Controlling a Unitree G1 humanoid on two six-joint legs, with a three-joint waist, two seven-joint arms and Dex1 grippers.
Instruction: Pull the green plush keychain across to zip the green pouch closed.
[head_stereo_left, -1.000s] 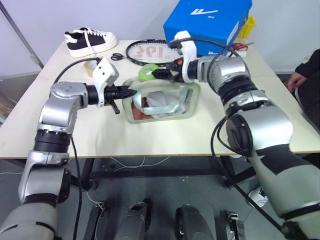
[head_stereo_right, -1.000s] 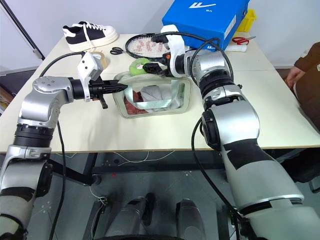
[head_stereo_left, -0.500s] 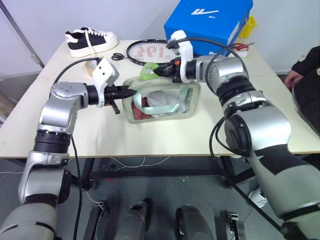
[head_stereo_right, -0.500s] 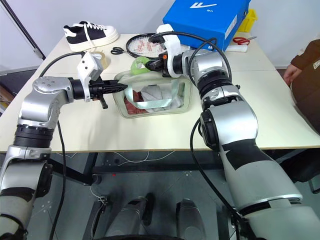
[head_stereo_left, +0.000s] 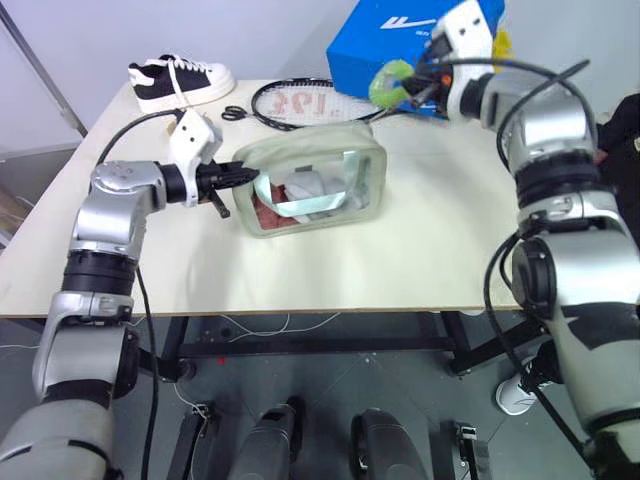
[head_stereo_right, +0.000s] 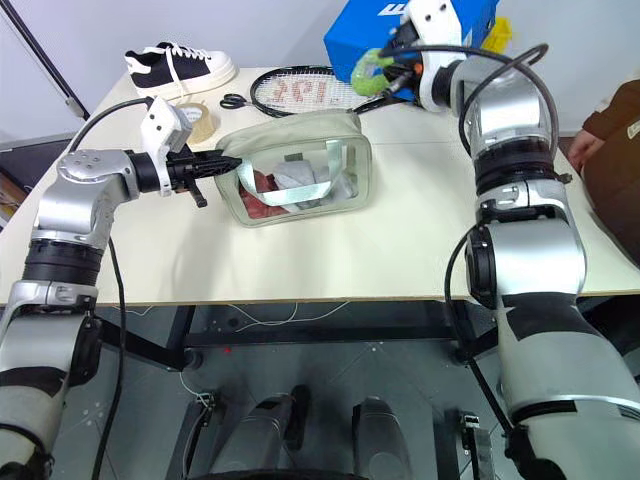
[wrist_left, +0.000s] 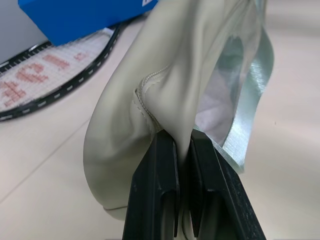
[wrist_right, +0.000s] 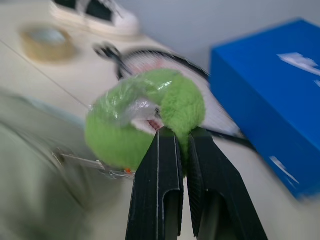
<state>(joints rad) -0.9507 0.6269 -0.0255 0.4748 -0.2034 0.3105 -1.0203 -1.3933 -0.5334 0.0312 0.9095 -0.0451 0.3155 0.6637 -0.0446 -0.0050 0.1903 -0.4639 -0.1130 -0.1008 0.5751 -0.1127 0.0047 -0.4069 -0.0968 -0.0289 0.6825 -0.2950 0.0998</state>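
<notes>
Left eye view, left gripper (head_stereo_left: 243, 176) jaws clamped on green pouch (head_stereo_left: 310, 190); right gripper (head_stereo_left: 418, 88) jaws pinching green plush keychain (head_stereo_left: 391, 80)

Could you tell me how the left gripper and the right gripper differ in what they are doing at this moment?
The left gripper pinches the end fabric of the green pouch low beside the table; the right gripper pinches the green plush keychain instead. The left gripper sits at the pouch's end; the right gripper is raised off the pouch, near the blue shoebox. Both are shut on something green.
</notes>
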